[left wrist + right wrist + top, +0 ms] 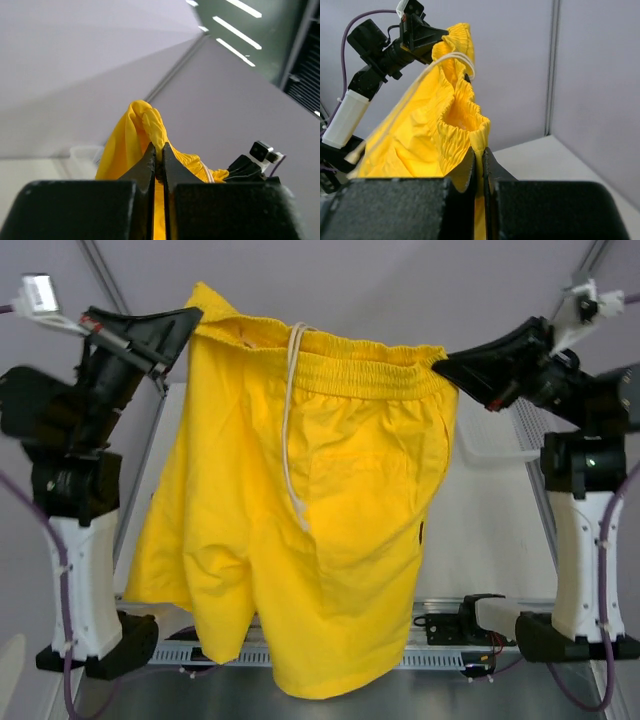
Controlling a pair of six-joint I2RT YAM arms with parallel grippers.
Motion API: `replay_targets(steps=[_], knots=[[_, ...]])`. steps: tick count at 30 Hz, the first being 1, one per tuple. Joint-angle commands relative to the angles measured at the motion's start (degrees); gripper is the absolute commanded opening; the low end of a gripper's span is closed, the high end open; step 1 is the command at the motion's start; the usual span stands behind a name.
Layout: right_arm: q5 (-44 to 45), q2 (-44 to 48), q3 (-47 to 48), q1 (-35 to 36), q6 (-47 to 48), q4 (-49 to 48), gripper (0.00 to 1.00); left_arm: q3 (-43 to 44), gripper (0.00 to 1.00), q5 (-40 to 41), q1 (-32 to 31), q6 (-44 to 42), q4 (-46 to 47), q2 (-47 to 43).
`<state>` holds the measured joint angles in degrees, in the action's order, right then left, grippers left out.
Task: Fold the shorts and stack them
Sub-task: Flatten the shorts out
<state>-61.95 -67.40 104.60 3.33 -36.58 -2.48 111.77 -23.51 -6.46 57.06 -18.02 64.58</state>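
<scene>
We held the yellow shorts (pixel 320 500) in the air above the table (pixel 480 540), spread between our two arms. Our left gripper (pixel 186 324) was clamped on the left end of the elastic waistband (pixel 360 365), its jaws pressed together on a bunch of yellow cloth. Our right gripper (pixel 445 365) was clamped the same way on the right end. The waistband ran nearly level between the two grips, sagging a little. The white drawstring (pixel 288 430) dangled down the front, and the legs hung free with their hems low, near the near edge of the table. As far as we could see there was no fold in the cloth, and the garment hung flat at its full length. We judged the task to be at an early stage: this pair was lifted and opened out, ready to be laid down, but its folding was not yet done, nor was any stacking. The dark grey shorts showed in none of the views, perhaps hidden behind the yellow cloth, so we could not tell whether they were folded. A white mesh basket (pixel 500 435) stood at the far right of the table, partly behind the hanging shorts.
</scene>
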Motion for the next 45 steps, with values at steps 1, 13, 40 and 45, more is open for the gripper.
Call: replay_targets(steps=[1,13,40,45], knots=[[0.52,-5.98,-4.13,-1.05,-4.29,-5.15,0.00,-6.11,0.00,4.61,0.75,-0.11,2.02,8.09],[4.89,-53.23,58.00,-6.47,-26.08,-22.49,0.00,11.39,0.00,-5.58,5.23,13.08,33.41,36.21],[29.73,15.87,-74.19,50.83,31.38,-5.57,0.66,-82.53,0.07,-9.53,17.09,12.99,78.42,29.96],[40.93,20.54,-70.15,59.51,32.63,5.20,0.95,-68.01,0.54,-14.81,17.18,10.80,68.24,36.66]])
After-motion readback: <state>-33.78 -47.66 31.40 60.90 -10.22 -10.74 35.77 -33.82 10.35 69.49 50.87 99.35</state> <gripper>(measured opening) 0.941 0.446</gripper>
